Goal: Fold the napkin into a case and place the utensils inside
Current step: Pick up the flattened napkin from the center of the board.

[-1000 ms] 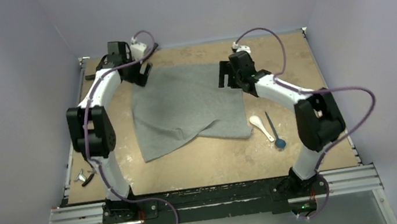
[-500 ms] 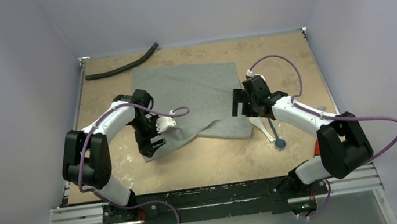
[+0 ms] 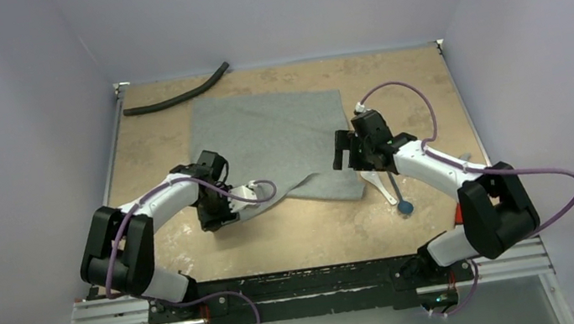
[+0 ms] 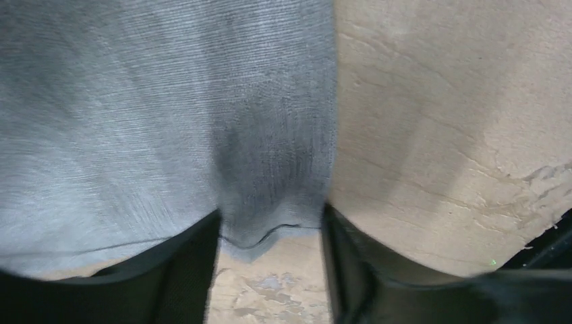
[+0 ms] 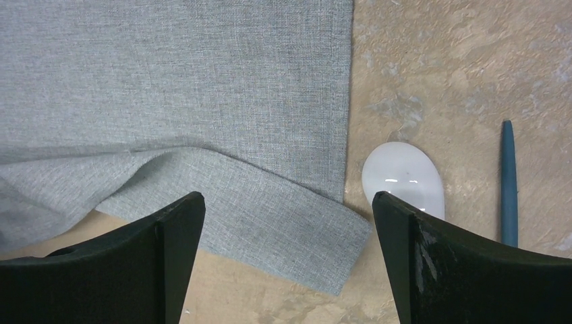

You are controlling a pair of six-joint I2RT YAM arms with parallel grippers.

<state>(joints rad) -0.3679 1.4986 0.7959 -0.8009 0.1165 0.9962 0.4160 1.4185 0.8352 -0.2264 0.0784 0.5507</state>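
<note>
The grey napkin [image 3: 275, 130] lies spread on the table, its near edge rumpled into a raised fold. My left gripper [image 3: 219, 215] is low at the napkin's near-left corner. In the left wrist view that corner [image 4: 270, 202] lies between the fingers, and the gripper [image 4: 270, 270] is open with a gap still showing. My right gripper [image 3: 343, 151] hovers wide open over the near-right corner [image 5: 290, 243]. Just right of that corner lie the utensils, a white spoon [image 5: 403, 179] [image 3: 378, 182] and a thin dark stick [image 5: 508, 182] with a round blue end [image 3: 404, 207].
A long black curved hose [image 3: 177, 97] lies along the table's far-left edge. Bare tan tabletop [image 3: 311, 235] stretches between the napkin and the arm bases. Grey walls close in the table on three sides.
My left arm swung from the far-left corner to the napkin's near-left corner, lowered, and its jaws narrowed. My right arm came nearer to the near-right corner, then held.
</note>
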